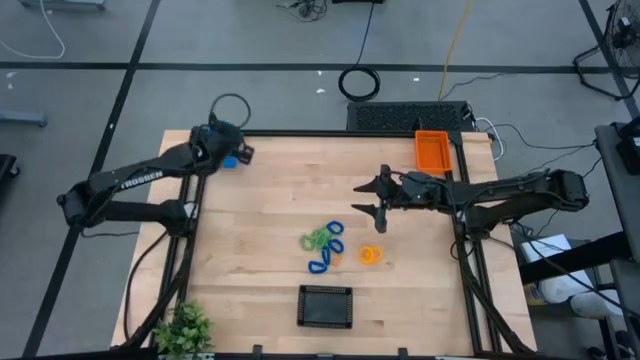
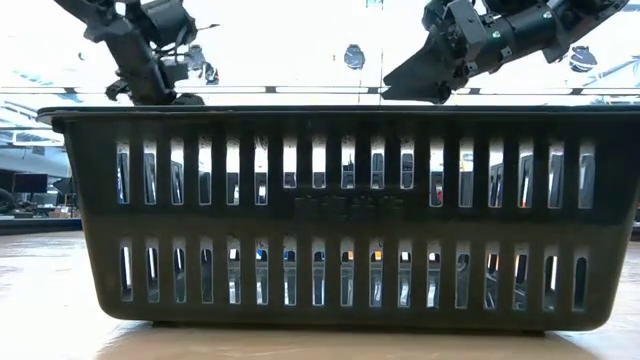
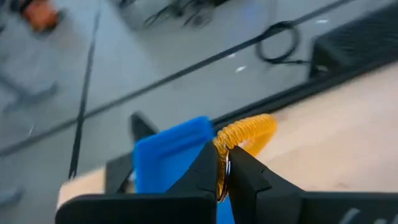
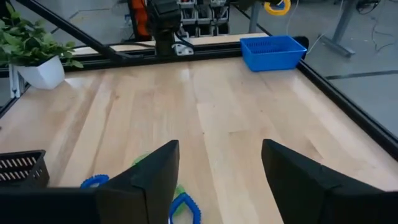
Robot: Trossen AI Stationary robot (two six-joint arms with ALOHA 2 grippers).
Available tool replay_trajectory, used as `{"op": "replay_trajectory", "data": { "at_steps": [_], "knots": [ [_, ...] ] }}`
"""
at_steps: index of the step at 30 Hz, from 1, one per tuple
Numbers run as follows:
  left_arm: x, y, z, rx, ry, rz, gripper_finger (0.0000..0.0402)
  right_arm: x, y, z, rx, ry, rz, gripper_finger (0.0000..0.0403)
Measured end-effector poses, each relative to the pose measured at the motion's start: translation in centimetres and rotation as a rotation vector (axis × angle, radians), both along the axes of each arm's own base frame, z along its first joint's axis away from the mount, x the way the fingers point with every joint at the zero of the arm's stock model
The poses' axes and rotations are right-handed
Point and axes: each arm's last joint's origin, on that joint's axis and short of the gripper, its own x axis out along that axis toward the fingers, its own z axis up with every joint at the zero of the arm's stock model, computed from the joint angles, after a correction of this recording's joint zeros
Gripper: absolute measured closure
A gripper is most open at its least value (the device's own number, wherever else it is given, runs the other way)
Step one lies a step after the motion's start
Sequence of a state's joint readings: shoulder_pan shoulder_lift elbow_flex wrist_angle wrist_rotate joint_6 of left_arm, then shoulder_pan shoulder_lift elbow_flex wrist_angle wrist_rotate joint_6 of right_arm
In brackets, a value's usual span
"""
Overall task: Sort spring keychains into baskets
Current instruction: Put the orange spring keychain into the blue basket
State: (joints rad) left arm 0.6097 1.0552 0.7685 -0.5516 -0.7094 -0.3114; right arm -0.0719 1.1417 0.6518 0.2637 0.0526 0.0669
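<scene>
My left gripper (image 1: 236,150) (image 3: 222,163) is at the table's far left corner, over the blue basket (image 1: 229,160) (image 3: 171,152), shut on an orange-yellow spring keychain (image 3: 245,133) (image 4: 277,6). My right gripper (image 1: 366,198) (image 4: 221,155) hovers open above mid-table, just beyond the loose keychains. These lie flat on the wood: a green one (image 1: 317,238), blue ones (image 1: 324,262) (image 4: 93,182) and an orange one (image 1: 371,255). The orange basket (image 1: 432,150) stands at the far right. The black basket (image 1: 326,306) (image 2: 340,215) stands at the near edge. My left gripper pinches the orange-yellow keychain by one end of its coil (image 3: 224,149) between its two fingertips. The rest of the coil sticks out past the tips. The keychain is lifted clear, in the air above the blue basket.
A potted green plant (image 1: 185,326) (image 4: 34,53) stands at the near left corner. A black mat (image 1: 405,117) and a coiled cable (image 1: 360,83) lie on the floor beyond the far edge. Bare wood (image 1: 270,200) stretches between the blue basket and the keychains.
</scene>
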Motion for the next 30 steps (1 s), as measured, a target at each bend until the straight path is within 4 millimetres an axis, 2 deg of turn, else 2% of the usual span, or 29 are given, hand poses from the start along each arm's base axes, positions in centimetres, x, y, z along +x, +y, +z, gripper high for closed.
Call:
{"op": "replay_trajectory", "data": {
  "at_steps": [5, 11, 16, 20, 27, 30],
  "knots": [
    [-1.7, 2.3, -1.3, -0.121, 0.005, 0.12, 0.039, 0.0, 0.0, -0.1, 0.027, 0.008, -0.007, 0.0189],
    [-2.4, 4.2, -3.4, -0.253, 0.048, 0.173, 0.039, 0.0, 0.0, -0.1, 0.072, 0.002, -0.021, 0.019],
    [-1.9, 4.7, -4.6, -0.308, 0.085, 0.16, 0.0383, 0.0, 0.1, -0.2, 0.088, 0.011, -0.024, 0.0191],
    [-1.8, 4.8, -4.9, -0.316, 0.092, 0.167, 0.037, 0.0, 0.3, -0.2, 0.107, 0.01, -0.022, 0.0191],
    [-1.8, 4.8, -4.8, -0.312, 0.092, 0.165, 0.0377, 0.0, 1.0, -0.2, 0.118, 0.011, 0.004, 0.0191],
    [-1.8, 4.8, -4.8, -0.313, 0.095, 0.162, 0.0363, 0.0, 1.2, -0.2, 0.118, 0.011, 0.011, 0.0191]
  ]
}}
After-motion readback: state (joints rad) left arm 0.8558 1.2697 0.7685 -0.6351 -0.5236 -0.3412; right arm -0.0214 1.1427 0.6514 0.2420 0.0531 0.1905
